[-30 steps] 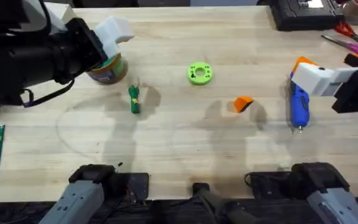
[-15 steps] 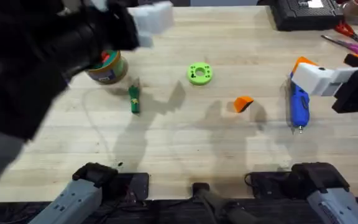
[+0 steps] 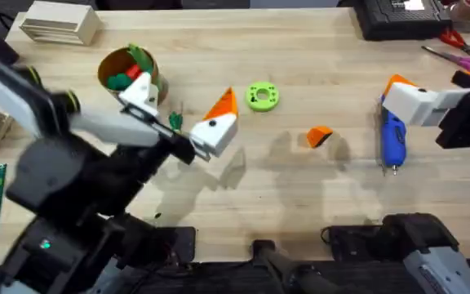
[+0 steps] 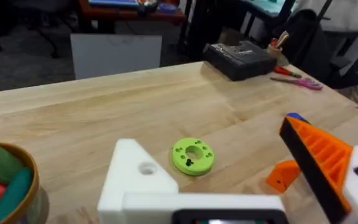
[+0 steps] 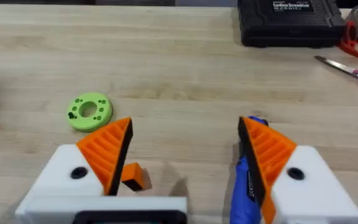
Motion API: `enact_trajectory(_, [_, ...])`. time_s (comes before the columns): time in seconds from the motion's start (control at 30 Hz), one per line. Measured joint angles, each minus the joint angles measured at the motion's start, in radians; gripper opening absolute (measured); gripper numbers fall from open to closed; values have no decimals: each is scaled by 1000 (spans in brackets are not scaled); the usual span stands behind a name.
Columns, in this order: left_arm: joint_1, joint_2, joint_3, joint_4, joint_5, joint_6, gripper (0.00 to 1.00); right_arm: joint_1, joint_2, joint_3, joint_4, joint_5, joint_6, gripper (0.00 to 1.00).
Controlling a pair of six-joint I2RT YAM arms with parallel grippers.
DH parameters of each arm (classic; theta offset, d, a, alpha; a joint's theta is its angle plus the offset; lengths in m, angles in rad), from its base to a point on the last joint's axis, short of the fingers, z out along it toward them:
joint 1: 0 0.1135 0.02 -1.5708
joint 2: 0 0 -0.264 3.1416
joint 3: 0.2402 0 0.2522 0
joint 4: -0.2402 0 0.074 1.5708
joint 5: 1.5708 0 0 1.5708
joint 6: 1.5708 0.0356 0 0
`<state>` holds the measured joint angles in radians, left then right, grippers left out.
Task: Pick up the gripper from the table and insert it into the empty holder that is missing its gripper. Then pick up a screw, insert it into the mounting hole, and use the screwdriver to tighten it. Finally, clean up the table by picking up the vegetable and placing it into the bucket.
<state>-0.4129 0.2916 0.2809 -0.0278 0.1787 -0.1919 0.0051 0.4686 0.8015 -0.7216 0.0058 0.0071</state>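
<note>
Overhead view first: your left gripper [image 3: 188,110] hangs released over the left-middle of the table [image 3: 300,196], one mount a bare white holder [image 3: 141,91]. The vegetable [image 3: 175,122] lies just beside it, the bucket [image 3: 127,72] farther left, the loose orange gripper [image 3: 319,136] right of centre. Your right gripper [image 3: 402,96] sits over the blue screwdriver [image 3: 392,139]. From your left wrist, the holder [image 4: 138,177] and green ring [image 4: 193,155] show. From your right wrist, the fingers [image 5: 107,152] stand apart, grasping nothing.
</note>
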Motion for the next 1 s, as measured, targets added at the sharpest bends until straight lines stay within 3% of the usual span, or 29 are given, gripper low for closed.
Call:
enact_trajectory(0.4, [0, -278, -209, 48, -19, -7, 987, 0, 0, 0, 0, 0, 0, 984])
enact_trajectory(0.5, [-1, -287, -253, 94, -21, -8, 987, 0, 0, 0, 0, 0, 0, 984])
enact_trajectory(0.57, [-4, -287, -269, 77, -22, -8, 987, 0, 0, 0, 0, 0, 0, 984])
enact_trajectory(0.67, [-10, -286, -273, -47, -27, -12, 987, 0, 0, 0, 0, 0, 0, 985])
enact_trajectory(1.0, [-10, -284, -273, -47, -34, -11, 987, 0, 0, 0, 0, 0, 0, 983])
